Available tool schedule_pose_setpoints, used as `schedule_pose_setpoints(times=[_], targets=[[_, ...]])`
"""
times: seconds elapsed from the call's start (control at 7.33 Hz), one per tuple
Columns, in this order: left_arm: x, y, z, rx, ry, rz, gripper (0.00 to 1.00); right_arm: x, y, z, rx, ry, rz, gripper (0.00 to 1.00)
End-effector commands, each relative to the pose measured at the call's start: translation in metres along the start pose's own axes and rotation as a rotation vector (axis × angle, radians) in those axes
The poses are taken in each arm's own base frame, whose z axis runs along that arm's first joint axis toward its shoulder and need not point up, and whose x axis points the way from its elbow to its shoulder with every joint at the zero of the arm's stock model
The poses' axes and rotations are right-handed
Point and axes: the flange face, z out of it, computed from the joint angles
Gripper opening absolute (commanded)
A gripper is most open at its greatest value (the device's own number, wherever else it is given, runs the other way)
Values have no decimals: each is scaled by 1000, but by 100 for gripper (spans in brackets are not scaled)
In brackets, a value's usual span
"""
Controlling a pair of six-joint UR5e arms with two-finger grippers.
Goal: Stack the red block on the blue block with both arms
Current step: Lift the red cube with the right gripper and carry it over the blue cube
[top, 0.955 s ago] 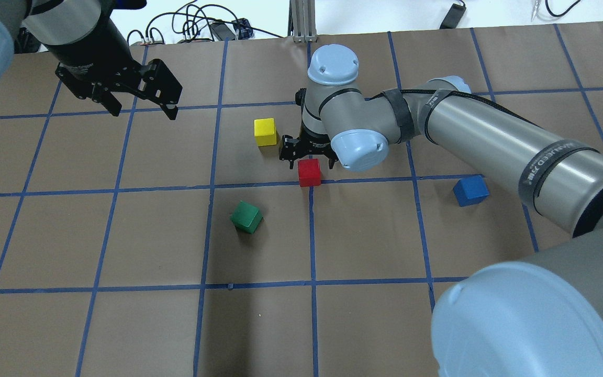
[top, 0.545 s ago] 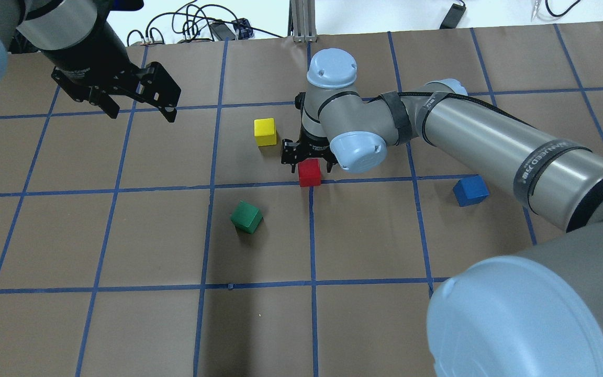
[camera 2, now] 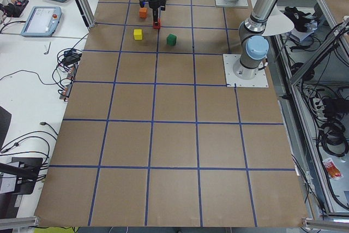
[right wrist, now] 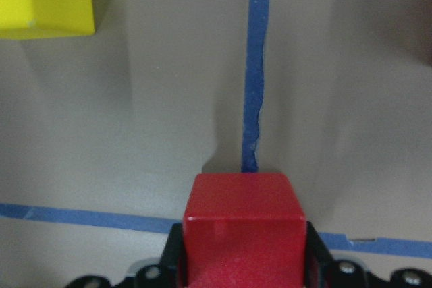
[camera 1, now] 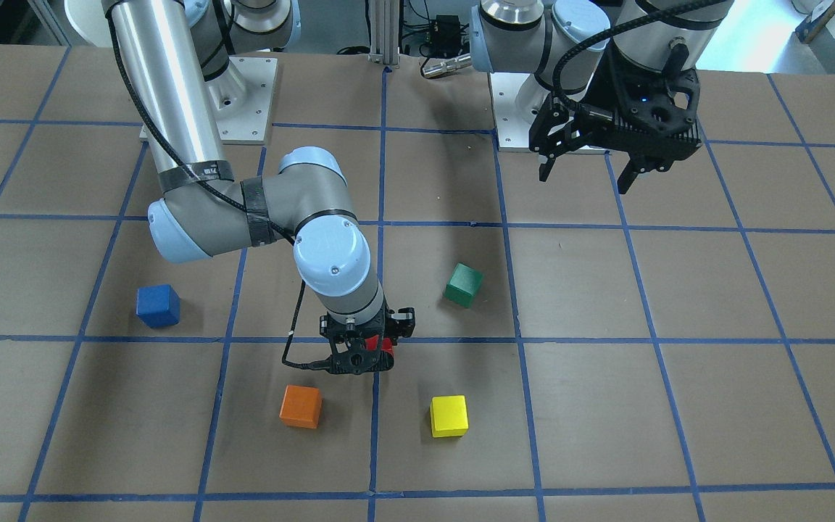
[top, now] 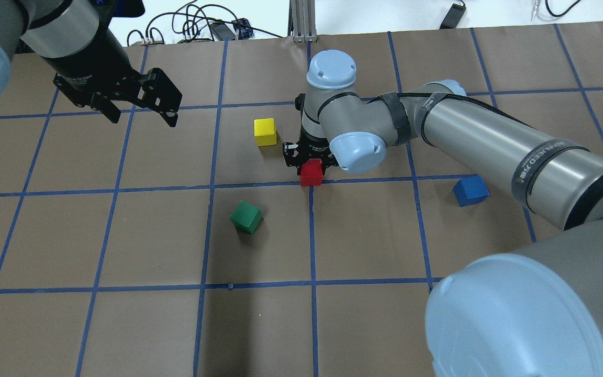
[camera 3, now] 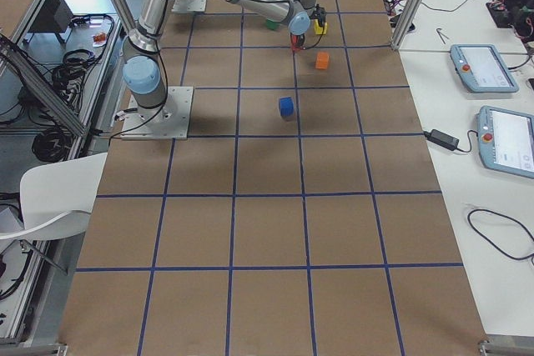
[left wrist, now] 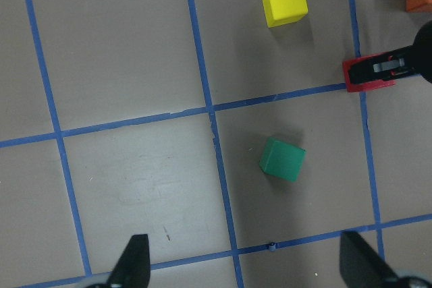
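The red block [top: 310, 175] sits on a crossing of blue tape lines near the table's middle. My right gripper [top: 310, 161] stands straight down over it, its fingers pressed on both sides of the block, as the right wrist view shows around the red block [right wrist: 243, 231]. The block also shows in the front view [camera 1: 386, 346]. The blue block [top: 470, 190] lies alone to the right, apart from both grippers, and shows in the front view [camera 1: 157, 305]. My left gripper [top: 139, 116] hangs open and empty above the far left of the table.
A yellow cube [top: 265, 131] lies just left of the right gripper. A green cube [top: 246, 217] lies turned, nearer and left of the red block. An orange cube [camera 1: 300, 405] lies beyond the right gripper, hidden by the arm in the overhead view.
My right gripper has come down over the red block and its fingers have closed in on it. My left gripper has shifted only slightly.
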Motion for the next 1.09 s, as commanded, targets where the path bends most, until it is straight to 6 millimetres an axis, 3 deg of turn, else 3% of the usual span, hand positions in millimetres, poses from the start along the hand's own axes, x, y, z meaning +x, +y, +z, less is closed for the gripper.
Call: schedule_pose_setpoints(times=[0.0,0.14,0.27,0.41,0.68,0.95], targets=[[-1,-1,0,10,-2,-3,100,-2,-1,-25,33,-6,-2,0],[-1,-2,0,10,-2,-3,100,7,0,-51,32,1,7,0],[-1,-2,0,10,-1,-3,100,17,1,-96,32,16,25,0],[-2,-3,0,10,-1,-5,100,51,-8,-121,3,52,84,0],[-3,-2,0,10,-1,-8,100,104,-10,-152,-8,57,108,0],[-3,-4,0,18,-2,-9,100,166,-12,-169,-53,85,92,0]])
